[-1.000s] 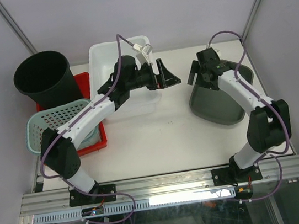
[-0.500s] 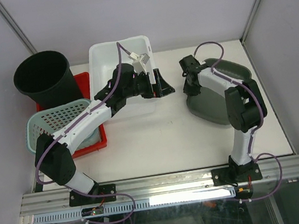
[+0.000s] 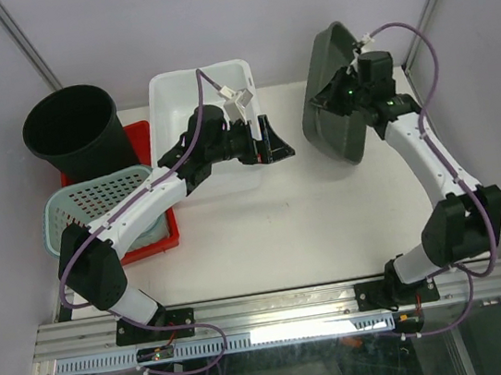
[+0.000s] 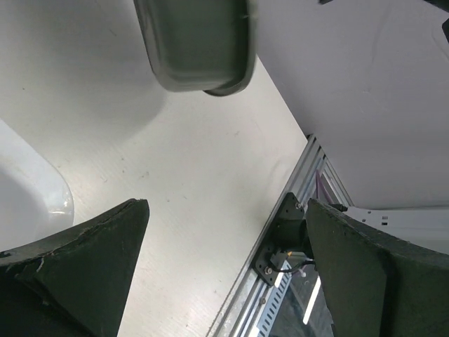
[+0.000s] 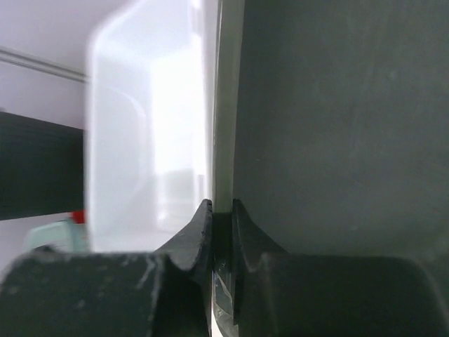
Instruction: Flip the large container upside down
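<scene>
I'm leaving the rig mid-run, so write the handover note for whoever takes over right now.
Right gripper: shut on the rim of the grey container, which is held up off the table, tipped on edge.
Left gripper: open, holding nothing, beside the white bin.
Done: container gripped, raised and partly turned.
Left: finish the flip, set it mouth down on the table, and release.

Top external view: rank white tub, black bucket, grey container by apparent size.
1. white tub.
2/3. black bucket and grey container look about alike; the container is held up tilted, nearer the camera, so no ranking.
</scene>
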